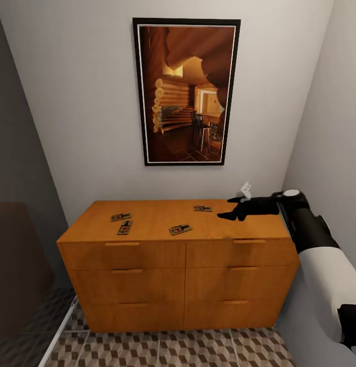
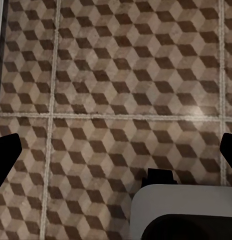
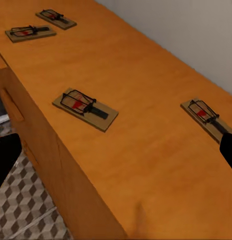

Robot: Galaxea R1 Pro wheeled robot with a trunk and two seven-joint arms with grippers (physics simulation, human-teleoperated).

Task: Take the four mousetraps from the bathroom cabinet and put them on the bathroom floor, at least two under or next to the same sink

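Four small brown wooden mousetraps (image 1: 180,229) lay untouched on the orange-brown wooden cabinet (image 1: 178,265) at frame centre. The right gripper (image 1: 230,214) was held open beside them, presumably for reaching.

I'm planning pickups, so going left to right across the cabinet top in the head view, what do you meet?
Mousetrap at the back left → mousetrap just beside it → front-centre mousetrap → back mousetrap → right tool.
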